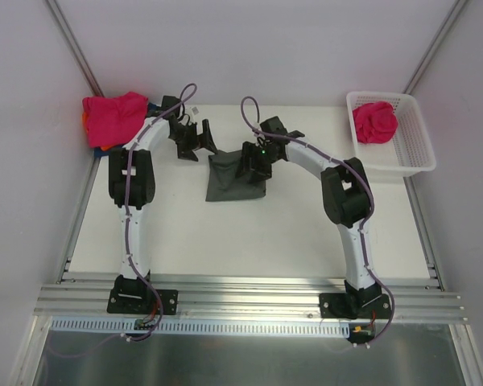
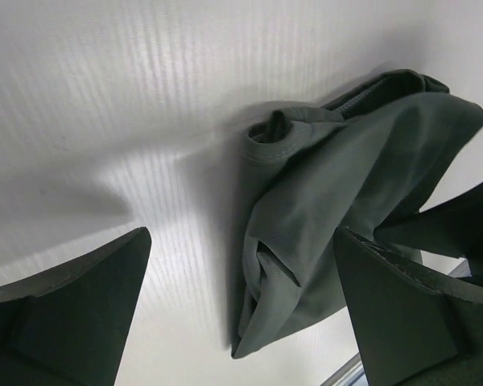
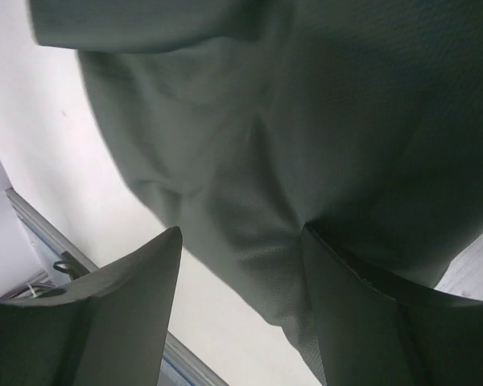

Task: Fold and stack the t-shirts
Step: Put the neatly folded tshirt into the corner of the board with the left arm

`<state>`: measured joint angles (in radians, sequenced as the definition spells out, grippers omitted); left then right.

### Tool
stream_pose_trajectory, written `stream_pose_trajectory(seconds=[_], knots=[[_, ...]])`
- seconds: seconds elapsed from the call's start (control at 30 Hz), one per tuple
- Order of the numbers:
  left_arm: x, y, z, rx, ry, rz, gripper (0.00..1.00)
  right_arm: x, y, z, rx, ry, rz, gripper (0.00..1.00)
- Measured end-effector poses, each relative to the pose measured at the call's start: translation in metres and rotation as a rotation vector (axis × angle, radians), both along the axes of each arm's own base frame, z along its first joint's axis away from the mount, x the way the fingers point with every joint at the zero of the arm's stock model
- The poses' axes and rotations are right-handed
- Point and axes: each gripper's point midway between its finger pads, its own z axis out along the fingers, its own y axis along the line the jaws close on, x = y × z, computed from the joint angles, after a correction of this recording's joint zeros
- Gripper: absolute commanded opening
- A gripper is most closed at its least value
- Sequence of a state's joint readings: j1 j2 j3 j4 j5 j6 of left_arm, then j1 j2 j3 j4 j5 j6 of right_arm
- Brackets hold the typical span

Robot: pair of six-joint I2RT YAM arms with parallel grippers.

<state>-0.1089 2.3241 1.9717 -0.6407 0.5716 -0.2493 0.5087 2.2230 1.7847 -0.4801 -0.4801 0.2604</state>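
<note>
**Top view.** White flat surface [image 1: 306, 233]. A dark grey cloth t-shirt [image 1: 229, 183] lies bunched into a rough rectangle near the middle of the surface, a little left of centre. The right claw [image 1: 253, 163] is over the far right part of this shirt. From here I cannot tell whether it is touching or just above. The left claw [image 1: 195, 138] hangs just beyond the shirt's far left corner, apart from it, with its jaws spread.

In the far left corner, a bright pink cloth t-shirt [image 1: 113, 115] tops a pile. A blue cloth edge [image 1: 151, 106] and an orange cloth edge [image 1: 86, 121] show from under it. At far right is a white plastic lattice basket [image 1: 414, 145], with a second crumpled pink t-shirt [image 1: 375, 122] inside it.

**Left wrist view.** The left claw [image 2: 241, 257] is wide open, with nothing between its two dark fingers [image 2: 80, 305]. The dark grey cloth t-shirt [image 2: 338, 185] lies on the surface [image 2: 105, 96] beyond the gap, toward the right finger. Its ribbed collar shows at its upper edge, and folds are bunched along its left edge.

**Right wrist view.** The right claw [image 3: 241, 241] has its jaws apart, about half spread. The dark grey cloth t-shirt [image 3: 306, 121] fills most of the frame. One fold runs down into the gap and lies against the right-hand finger [image 3: 370, 322]. Bare surface [image 3: 48, 145] shows between the cloth and the other finger. No pinch on the cloth is seen.
</note>
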Motion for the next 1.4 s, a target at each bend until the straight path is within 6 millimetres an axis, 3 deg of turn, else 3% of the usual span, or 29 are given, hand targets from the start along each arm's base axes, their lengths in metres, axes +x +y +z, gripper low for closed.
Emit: stream_pose_trajectory(seconds=[0.1,0.3,0.5,0.8,1.07,1.4], knots=[[0.004,0.005,-0.009,-0.031,0.031,0.02,0.98,-0.003,-0.002,-0.015,-0.024,0.024,0.007,0.65],[0.01,0.003,-0.013,-0.115,0.063,0.038,0.97,-0.004,-0.002,-0.018,-0.032,0.023,0.014,0.65],[0.01,-0.021,-0.01,-0.224,0.08,0.0,0.97,-0.005,-0.002,-0.021,-0.031,0.024,0.015,0.65],[-0.007,-0.058,-0.008,-0.325,0.138,-0.063,0.93,-0.005,-0.002,-0.02,-0.031,0.023,0.014,0.66],[-0.024,-0.064,-0.02,-0.373,0.227,-0.049,0.54,-0.005,-0.002,-0.02,-0.031,0.023,0.014,0.66],[-0.031,-0.064,-0.024,-0.389,0.263,-0.042,0.52,-0.004,-0.002,-0.019,-0.03,0.021,0.014,0.66]])
